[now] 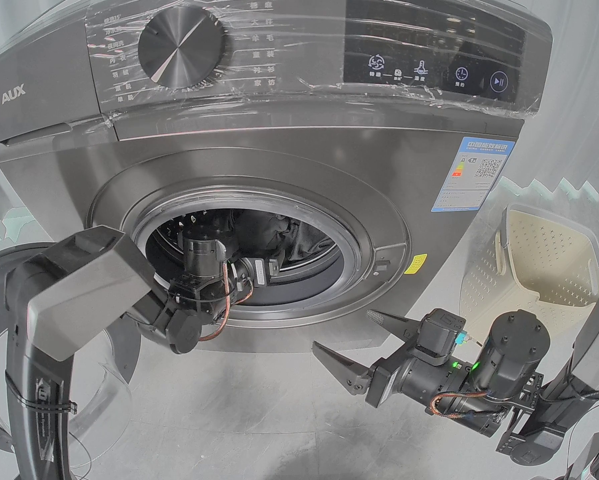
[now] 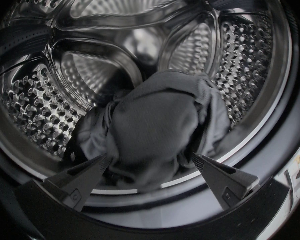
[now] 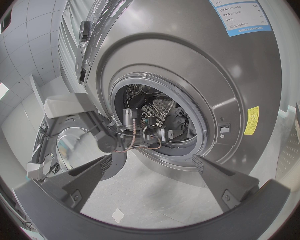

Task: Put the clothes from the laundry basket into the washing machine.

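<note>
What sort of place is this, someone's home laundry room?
Probably a laundry test space rather than a home: a front-loading washing machine with protective film on top, a cream laundry basket beside it, and dark clothes inside it.

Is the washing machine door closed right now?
No, the door stands swung open beside the washing machine, and dark clothes lie in its drum.
</note>
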{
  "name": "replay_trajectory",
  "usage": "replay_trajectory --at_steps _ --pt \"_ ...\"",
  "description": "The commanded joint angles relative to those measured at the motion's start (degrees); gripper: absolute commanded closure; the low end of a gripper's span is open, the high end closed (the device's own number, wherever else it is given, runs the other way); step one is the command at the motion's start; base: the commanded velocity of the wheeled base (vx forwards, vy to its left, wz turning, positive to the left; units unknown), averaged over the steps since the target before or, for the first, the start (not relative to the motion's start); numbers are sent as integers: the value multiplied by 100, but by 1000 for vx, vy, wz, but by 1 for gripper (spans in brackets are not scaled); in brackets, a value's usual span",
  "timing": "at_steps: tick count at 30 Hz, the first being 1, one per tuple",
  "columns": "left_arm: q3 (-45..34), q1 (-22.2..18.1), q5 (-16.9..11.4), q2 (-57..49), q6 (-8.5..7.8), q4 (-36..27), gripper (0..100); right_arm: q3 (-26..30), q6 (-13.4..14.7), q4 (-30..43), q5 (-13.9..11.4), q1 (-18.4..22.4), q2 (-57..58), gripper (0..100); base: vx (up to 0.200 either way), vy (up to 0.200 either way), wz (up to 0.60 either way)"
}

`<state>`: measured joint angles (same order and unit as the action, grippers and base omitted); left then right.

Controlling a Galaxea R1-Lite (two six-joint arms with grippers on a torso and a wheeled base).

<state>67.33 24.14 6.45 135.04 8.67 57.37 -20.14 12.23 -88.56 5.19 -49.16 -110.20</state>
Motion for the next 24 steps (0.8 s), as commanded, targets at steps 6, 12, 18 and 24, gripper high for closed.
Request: replay_trajectory --at_steps 6,12,18,24 --pt "-2514 706 -460 -1656 -462 477 0 133 8 -3 -1 3 8 0 0 0 0" --pt "-3665 1023 -522 -1876 -401 1866 0 414 8 6 -1 82 210 0 0 0 0" --pt "-4984 1040 -460 -2596 -462 2437 0 783 -19 15 26 214 667 0 0 0 0" --pt "-5625 988 -460 -3493 -471 2727 0 1144 -63 15 61 830 1194 0 -33 0 0"
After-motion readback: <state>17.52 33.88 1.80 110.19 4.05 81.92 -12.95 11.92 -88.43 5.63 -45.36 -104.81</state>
